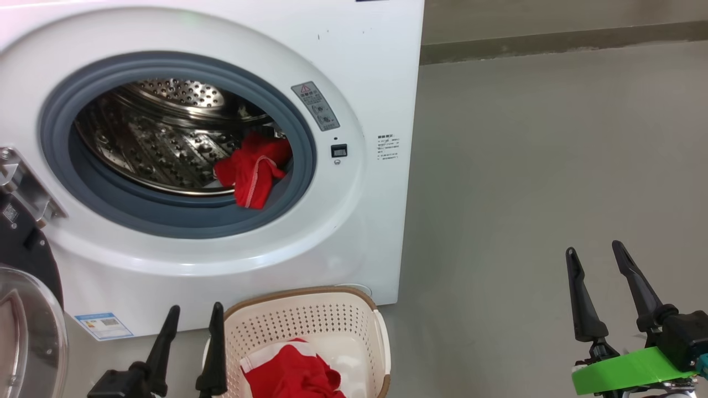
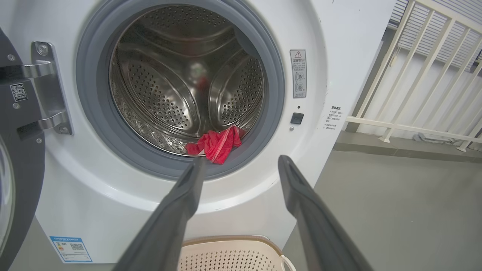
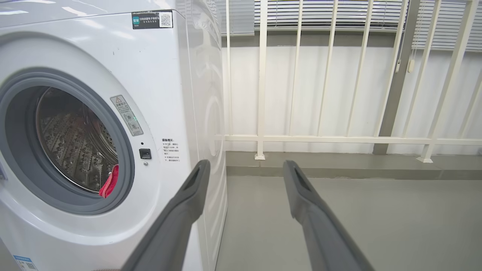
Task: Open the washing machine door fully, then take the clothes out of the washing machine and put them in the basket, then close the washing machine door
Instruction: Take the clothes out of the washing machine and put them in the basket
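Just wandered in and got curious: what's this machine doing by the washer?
A two-armed robot is unloading laundry. The washing machine has its door swung open at the left. One red garment already lies in the basket in front of it, and a second red garment sits at the lip of the drum. Both arms are empty: the left fingers are spread open beside the basket, and the right fingers are open off to the side over the floor.

A smooth grey floor [image 1: 553, 166] runs back to a low grey kerb [image 3: 339, 165] along its far edge. A cream-white railing [image 3: 331, 140] of upright bars stands on that kerb, with a pale wall [image 3: 339, 94] and slatted blinds [image 3: 320, 15] behind it.
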